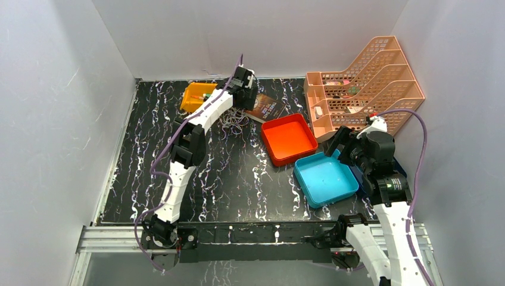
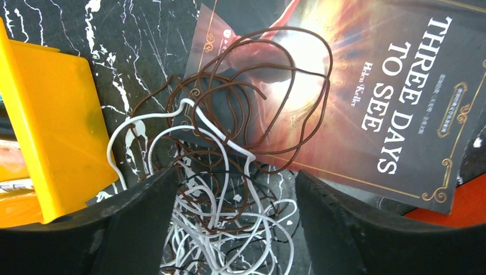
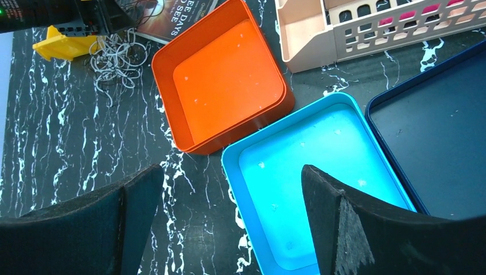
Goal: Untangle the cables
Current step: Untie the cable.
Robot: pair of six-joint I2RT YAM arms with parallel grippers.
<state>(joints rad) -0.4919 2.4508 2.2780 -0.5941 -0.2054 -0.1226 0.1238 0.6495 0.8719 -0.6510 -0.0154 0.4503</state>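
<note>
The cables (image 2: 229,172) lie in a loose tangle on the black marbled table: brown loops (image 2: 321,86) reach over a book cover, whitish cord (image 2: 209,123) winds through them, and thin black strands run beneath. In the top view the cables (image 1: 233,122) sit between a yellow bin and the book. My left gripper (image 2: 235,195) hangs open directly over the tangle, with cords lying loose between its fingers and none pinched. My left gripper (image 1: 244,89) is at the table's back. My right gripper (image 3: 229,189) stands open and empty above a light blue tray, far from the cables (image 3: 117,60).
The book (image 2: 367,97) titled "Three Days to See" lies right of the tangle, the yellow bin (image 2: 51,132) to its left. An orange tray (image 1: 283,119), the light blue tray (image 1: 324,179) and a dark blue tray (image 3: 435,132) sit to the right. A peach file rack (image 1: 363,89) stands back right.
</note>
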